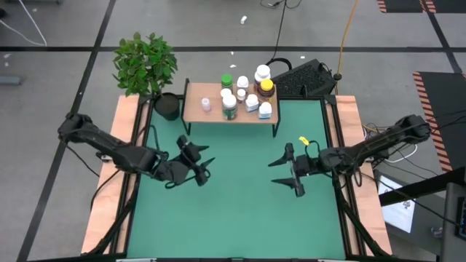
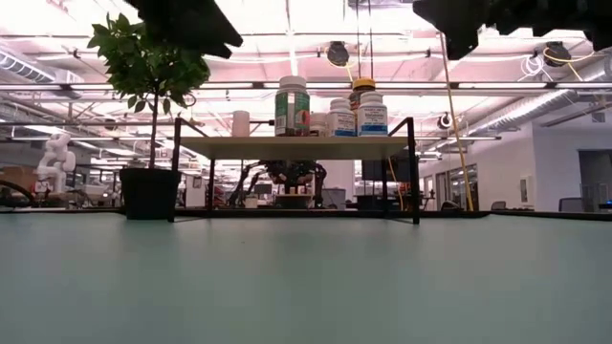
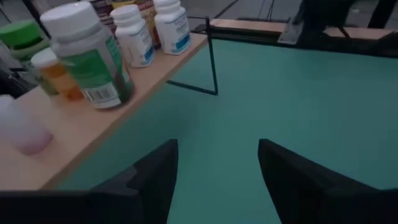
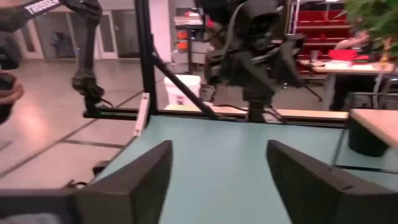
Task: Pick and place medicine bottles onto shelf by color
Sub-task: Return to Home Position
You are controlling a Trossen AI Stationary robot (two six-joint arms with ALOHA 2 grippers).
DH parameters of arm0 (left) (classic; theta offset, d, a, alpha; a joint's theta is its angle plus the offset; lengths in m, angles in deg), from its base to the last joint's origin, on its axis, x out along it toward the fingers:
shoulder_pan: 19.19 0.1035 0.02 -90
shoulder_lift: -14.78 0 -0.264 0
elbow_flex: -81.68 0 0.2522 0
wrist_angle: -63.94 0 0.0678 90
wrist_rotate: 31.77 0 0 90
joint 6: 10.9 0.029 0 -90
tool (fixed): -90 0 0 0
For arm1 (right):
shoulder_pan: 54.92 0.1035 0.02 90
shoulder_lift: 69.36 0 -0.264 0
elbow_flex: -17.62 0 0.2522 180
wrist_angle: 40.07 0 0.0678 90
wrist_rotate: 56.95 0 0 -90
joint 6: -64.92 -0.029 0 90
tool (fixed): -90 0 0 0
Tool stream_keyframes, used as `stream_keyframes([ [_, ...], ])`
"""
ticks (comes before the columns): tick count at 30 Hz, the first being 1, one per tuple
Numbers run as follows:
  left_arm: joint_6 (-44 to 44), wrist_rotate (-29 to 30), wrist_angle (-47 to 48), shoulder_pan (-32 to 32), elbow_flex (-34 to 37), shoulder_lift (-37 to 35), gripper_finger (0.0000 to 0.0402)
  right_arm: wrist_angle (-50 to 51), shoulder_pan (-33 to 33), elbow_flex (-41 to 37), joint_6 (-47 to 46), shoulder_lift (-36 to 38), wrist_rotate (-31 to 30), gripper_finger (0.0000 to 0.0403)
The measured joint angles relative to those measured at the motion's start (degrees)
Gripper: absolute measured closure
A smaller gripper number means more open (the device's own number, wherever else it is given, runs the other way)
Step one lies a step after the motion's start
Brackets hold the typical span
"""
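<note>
The shelf [image 1: 218, 110] is a light-wood board on thin black legs at the table's far edge. Several medicine bottles stand upright on it: a green-capped one [image 1: 226, 80], an amber one with a yellow cap [image 1: 266, 86], a small white vial [image 1: 206, 104], and white ones [image 1: 265, 110]. The left wrist view shows a green-labelled bottle [image 3: 87, 56] and white bottles [image 3: 171, 25] on the board [image 3: 93, 134]. My left gripper [image 1: 204, 161] [image 3: 217, 180] hangs open above the table, near of the shelf's left part. My right gripper [image 1: 275, 172] [image 4: 217, 180] hangs open above the table's right half.
A potted plant [image 1: 145, 62] in a black pot [image 1: 167, 106] stands left of the shelf. A black keyboard-like object [image 1: 306, 76] lies beyond the far edge. Wooden side rails [image 1: 109, 196] border the green mat [image 1: 233, 218], which lies bare between and near of the grippers.
</note>
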Motion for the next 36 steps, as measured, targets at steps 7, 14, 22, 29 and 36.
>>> stream_keyframes([
  [7, 5.0, 3.6, -15.0, -2.2, 12.0, -4.5, 0.0201, 9.1, -2.4, 0.0, 1.2, 7.4, -0.1, 0.0265],
  [14, 13.1, 1.6, -31.7, -2.4, 25.0, -12.8, 0.0227, 21.6, -3.7, 0.0, 2.0, 16.1, 1.5, 0.0349],
  [22, 16.1, -5.0, -37.5, -1.0, 36.5, -26.0, 0.0245, 25.6, -3.8, 0.0, 3.3, 23.8, 1.3, 0.0396],
  [29, 21.0, -9.5, -40.2, 1.7, 42.7, -33.0, 0.025, 28.1, -3.8, -1.3, 5.0, 25.4, -1.8, 0.0402],
  [36, 21.0, -19.8, -41.9, 10.5, 45.7, -33.9, 0.025, 14.6, -8.5, -10.9, 7.8, 28.8, -1.7, 0.0401],
])
